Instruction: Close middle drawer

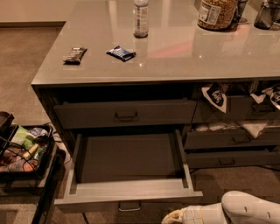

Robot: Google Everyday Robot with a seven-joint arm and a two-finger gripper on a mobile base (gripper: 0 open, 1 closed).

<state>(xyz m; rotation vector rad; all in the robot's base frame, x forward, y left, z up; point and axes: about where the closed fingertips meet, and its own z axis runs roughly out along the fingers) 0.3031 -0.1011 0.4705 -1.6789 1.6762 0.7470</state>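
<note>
The middle drawer (127, 157) is a wide dark grey drawer, pulled far out of the cabinet, with a bare smooth grey inside. Its shallow front (131, 191) faces me, and its small metal handle (129, 205) hangs under the front edge at the centre. My gripper (171, 216) is at the bottom of the view on its white arm (245, 210), just below and to the right of the drawer front, apart from the handle. The taller-fronted top drawer (127, 113) above is nearly shut.
The countertop (175, 48) holds a bottle (141, 17), a dark snack bar (75, 54), a blue packet (121, 53) and a jar (217, 13). Narrower drawers (232, 140) with white cloths are at the right. A black wire cart (22, 151) of packets stands at the left.
</note>
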